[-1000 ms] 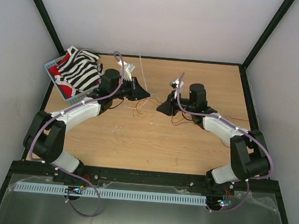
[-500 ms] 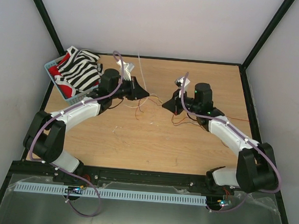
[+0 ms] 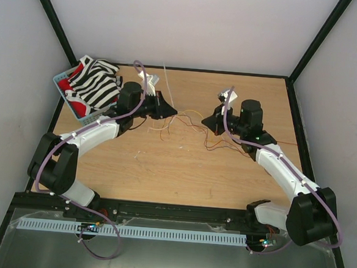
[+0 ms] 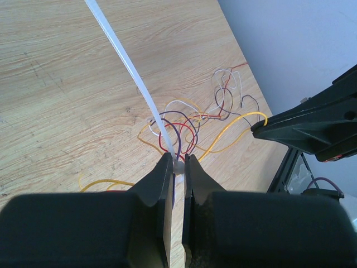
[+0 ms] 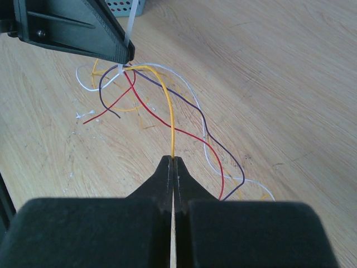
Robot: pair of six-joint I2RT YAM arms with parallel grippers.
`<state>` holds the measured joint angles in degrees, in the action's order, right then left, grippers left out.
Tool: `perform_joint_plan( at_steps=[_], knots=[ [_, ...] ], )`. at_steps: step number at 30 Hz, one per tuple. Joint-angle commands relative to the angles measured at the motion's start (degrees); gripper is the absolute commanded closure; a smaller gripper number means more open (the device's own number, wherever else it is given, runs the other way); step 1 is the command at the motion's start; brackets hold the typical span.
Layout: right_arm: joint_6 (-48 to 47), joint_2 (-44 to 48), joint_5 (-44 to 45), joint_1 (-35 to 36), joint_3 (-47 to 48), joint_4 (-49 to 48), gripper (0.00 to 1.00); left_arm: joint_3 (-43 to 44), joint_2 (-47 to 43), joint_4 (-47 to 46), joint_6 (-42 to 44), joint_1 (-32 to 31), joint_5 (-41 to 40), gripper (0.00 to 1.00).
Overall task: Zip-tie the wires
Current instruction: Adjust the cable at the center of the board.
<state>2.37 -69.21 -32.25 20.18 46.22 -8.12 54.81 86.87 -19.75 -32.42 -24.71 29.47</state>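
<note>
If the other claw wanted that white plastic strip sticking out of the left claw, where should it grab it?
Probably the free tail of the zip tie, well above the left gripper, which pinches its base beside the wires. The tail stands straight and bare there, so coming from the side, jaws closing across its flat faces, looks cleanest.

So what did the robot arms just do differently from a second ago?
The right gripper snapped shut on a yellow wire and slid away to the right, off from the left gripper, pulling that wire out of the tangle of wires. The left gripper stayed put, pinching the zip tie. The basket didn't move either.
</note>
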Motion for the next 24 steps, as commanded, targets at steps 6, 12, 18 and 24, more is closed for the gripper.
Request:
perform_joint_plan(
  at_steps=[6,12,18,24],
  knots=[
    [-1.02,1.43,1.06,-0.37,-0.11,2.06,0.91,-0.10,-2.03,-0.45,0.82,0.36,-0.02,1.00],
    [1.85,0.75,-3.12,-0.43,1.97,2.17,0.46,0.32,-1.79,-0.47,1.59,0.36,0.83,1.00],
    [10.98,-2.84,-3.05,-0.39,9.45,2.56,0.34,0.55,-1.80,-0.47,2.47,0.22,1.52,1.00],
    [22.46,-7.32,-2.17,-0.33,12.24,-6.67,0.32,1.13,-1.75,-0.47,3.43,-0.41,2.66,1.00]
  ],
)
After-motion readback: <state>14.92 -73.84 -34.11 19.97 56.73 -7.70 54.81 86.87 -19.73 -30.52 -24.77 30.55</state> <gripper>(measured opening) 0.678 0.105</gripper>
